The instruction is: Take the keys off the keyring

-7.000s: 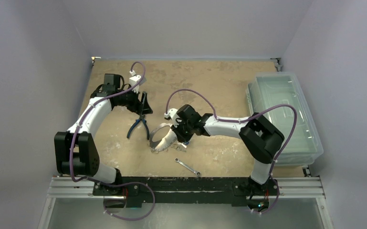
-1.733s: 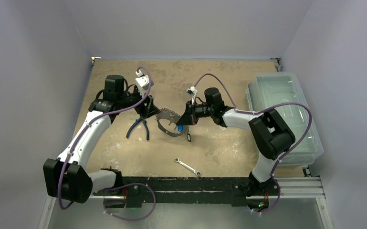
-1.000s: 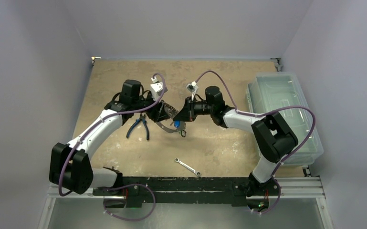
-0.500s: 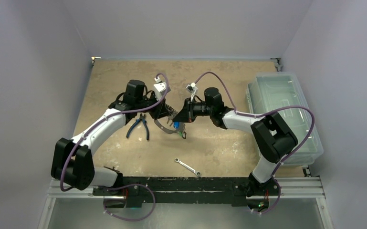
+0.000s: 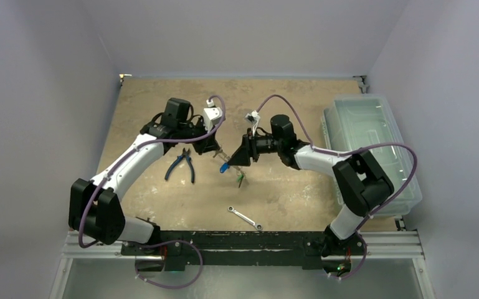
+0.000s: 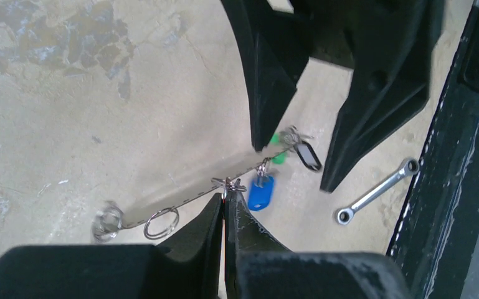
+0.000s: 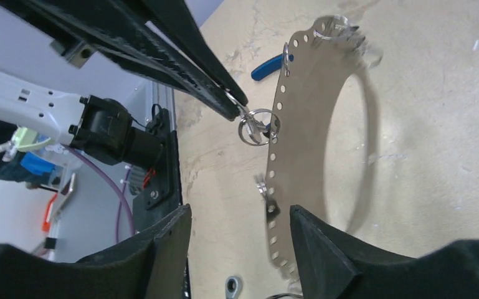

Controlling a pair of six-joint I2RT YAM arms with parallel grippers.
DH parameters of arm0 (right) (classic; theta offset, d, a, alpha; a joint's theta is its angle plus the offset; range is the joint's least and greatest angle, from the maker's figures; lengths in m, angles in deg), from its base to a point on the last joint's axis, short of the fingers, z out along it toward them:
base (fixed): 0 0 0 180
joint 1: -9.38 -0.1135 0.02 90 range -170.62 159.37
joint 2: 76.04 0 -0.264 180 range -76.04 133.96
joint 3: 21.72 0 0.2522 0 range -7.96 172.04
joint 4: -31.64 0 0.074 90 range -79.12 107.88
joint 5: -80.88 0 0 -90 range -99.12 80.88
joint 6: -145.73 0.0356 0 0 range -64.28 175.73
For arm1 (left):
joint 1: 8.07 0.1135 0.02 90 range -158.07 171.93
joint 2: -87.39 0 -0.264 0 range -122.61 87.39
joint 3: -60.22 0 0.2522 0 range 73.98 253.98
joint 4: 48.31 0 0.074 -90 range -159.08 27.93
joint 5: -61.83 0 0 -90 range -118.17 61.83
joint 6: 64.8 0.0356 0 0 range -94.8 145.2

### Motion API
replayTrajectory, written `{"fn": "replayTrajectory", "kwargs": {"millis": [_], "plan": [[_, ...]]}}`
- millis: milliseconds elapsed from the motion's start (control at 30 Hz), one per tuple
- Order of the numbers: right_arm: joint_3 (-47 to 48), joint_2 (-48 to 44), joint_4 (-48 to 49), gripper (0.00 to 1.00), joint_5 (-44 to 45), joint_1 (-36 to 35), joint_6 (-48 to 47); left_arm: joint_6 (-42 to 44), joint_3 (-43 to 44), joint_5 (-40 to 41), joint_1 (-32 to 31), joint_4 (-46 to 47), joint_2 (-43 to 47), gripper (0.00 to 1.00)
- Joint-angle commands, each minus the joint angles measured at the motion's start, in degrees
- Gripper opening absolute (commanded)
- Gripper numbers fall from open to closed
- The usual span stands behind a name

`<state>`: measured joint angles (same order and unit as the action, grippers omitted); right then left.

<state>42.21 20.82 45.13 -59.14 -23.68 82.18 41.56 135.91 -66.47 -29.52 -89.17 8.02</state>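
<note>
left pincer (image 6: 225, 202) is clamping shut on a small split ring (image 7: 256, 128) threaded through the keyring (image 7: 308, 81). the keyring is hanging between the arms over the middle of the counter (image 5: 286, 187).
right pincer (image 7: 240, 212) is standing wide, gripping nothing, its jaws either side of the band.
blue-tagged key (image 6: 261, 193) is dangling just beside the clamp.
judgement: right should be closing on the band first, so that left is pulling against a steady hold, slowly and straight.
</note>
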Motion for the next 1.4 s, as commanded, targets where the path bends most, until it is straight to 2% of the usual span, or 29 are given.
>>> {"fn": "replayTrajectory", "kwargs": {"millis": [0, 133, 267, 433, 733, 967, 1233, 1367], "plan": [[2.76, -3.85, -4.88, 0.64, -4.88, 2.23, -8.44, 9.74, 5.15, -1.92, -0.17, -8.19, -1.36, 0.00], [4.53, -5.23, -10.57, 0.64, -6.55, 4.99, -15.50, 14.19, 7.07, -2.53, -0.17, -12.12, -1.69, 0.00], [7.25, -6.18, -18.12, 0.59, -8.20, 5.53, -24.03, 18.57, 8.71, -5.71, -0.17, -16.42, -2.50, 0.00], [8.26, -5.96, -18.86, 0.58, -11.35, 5.47, -27.83, 26.34, 10.16, -7.77, -0.74, -21.02, -2.45, 0.00], [8.37, -4.40, -15.82, 0.53, -12.39, 5.51, -26.99, 34.98, 15.02, 6.09, -8.44, -30.19, -5.94, 0.00], [8.05, -3.15, -13.04, 0.43, -12.47, 5.49, -24.53, 41.30, 17.74, 17.31, -13.88, -33.04, -5.09, 0.00], [8.25, -2.12, -6.72, 0.40, -13.94, 4.61, -20.66, 54.15, 20.98, 20.79, -19.22, -38.44, -3.16, 0.00], [7.89, -2.64, -6.77, 0.40, -13.64, 2.50, -22.08, 61.15, 17.93, 24.77, -21.06, -34.91, -0.17, 0.00]]}}
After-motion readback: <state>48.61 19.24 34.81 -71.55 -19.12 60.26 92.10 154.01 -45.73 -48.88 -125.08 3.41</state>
